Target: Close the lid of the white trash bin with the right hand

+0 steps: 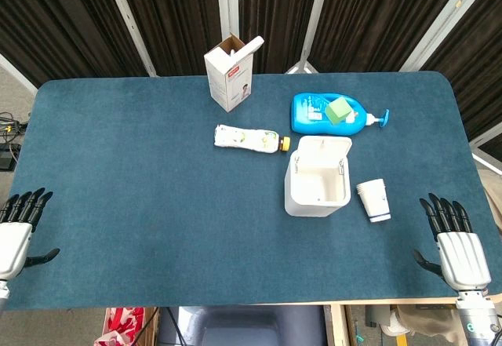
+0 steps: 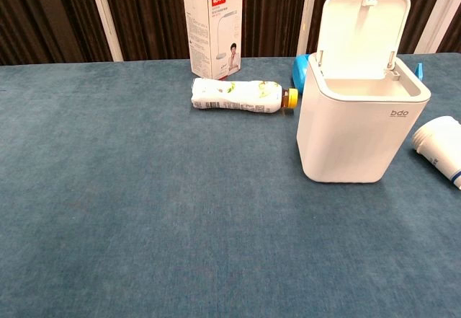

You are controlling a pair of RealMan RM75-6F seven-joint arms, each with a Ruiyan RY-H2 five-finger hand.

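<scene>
Bin [image 1: 317, 187] stands lid [image 1: 323, 151] up; right hand [image 1: 454, 245] and left hand [image 1: 17, 228] rest spread at tabletop [image 1: 141, 173] edges.

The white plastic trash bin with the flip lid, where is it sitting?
The white plastic trash bin stands right of table centre, lid up, between the lying bottle with a yellow cap and a lying white cup.

The white trash bin [image 2: 358, 127] reads "bdo" on its front; the carton's [image 2: 212, 31] red print seems illegible

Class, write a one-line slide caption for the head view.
White trash bin stands lid-up on blue table; both hands, left and right, rest open at the near edge.
</scene>
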